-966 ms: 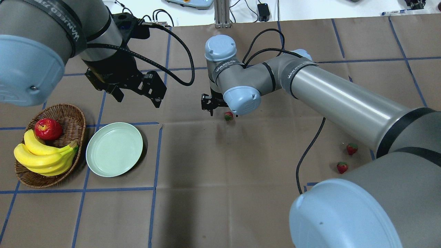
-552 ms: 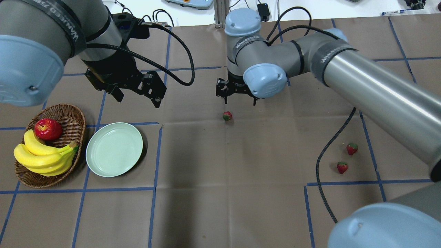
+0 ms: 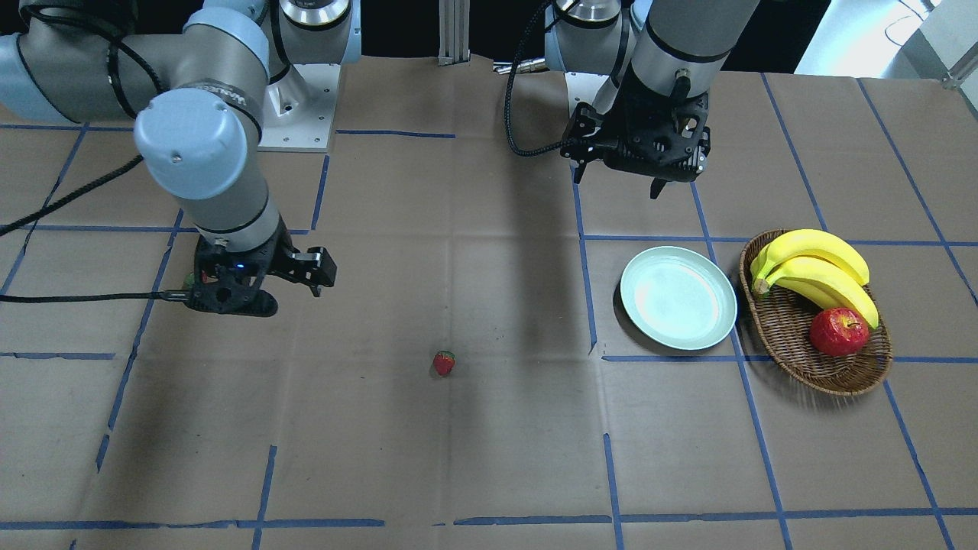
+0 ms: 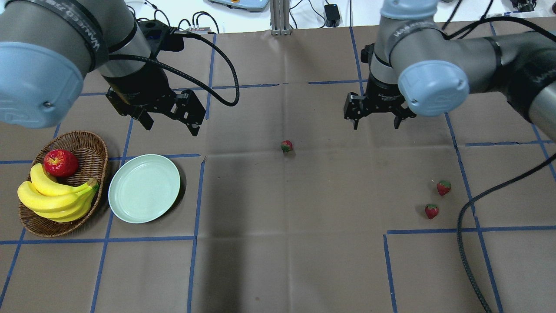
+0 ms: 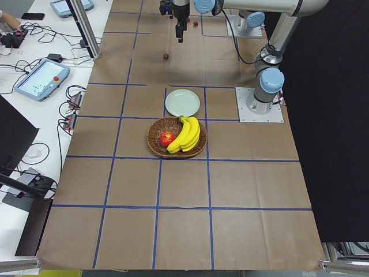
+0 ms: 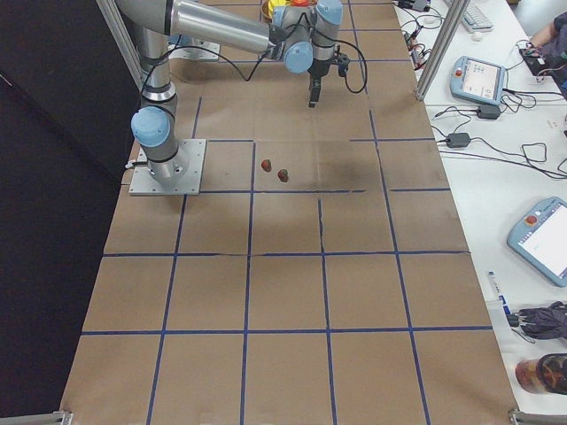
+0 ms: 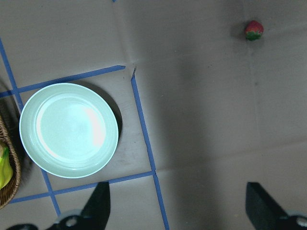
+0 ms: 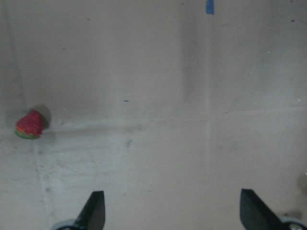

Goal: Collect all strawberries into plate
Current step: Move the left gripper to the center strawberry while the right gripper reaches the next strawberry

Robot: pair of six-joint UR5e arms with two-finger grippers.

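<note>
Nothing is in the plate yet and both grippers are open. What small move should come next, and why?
Probably ease the left gripper toward the lone strawberry in the middle. That gripper is open and empty beside the bare plate, and this berry lies nearest the plate. The other two strawberries sit on the right gripper's side, so they seem better left to it.

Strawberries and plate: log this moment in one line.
strawberries: three on table | plate: empty | left pincer: open, empty | right pincer: open, empty
</note>
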